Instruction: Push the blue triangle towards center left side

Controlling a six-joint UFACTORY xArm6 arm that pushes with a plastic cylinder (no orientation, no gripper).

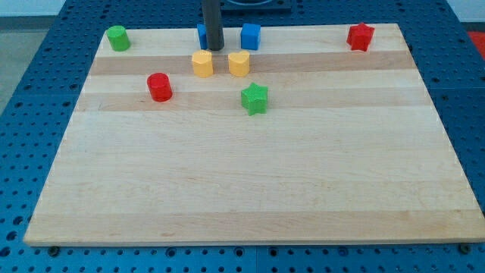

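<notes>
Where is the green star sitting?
The green star sits just above the board's middle, below and right of two yellow blocks.

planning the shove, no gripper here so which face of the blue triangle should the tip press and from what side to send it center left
Press the blue triangle's right, upper face, coming from the view's top right. My tip already stands at its right edge, hiding most of it. Probably push down-left, passing left of the yellow block and above the red cylinder.
</notes>
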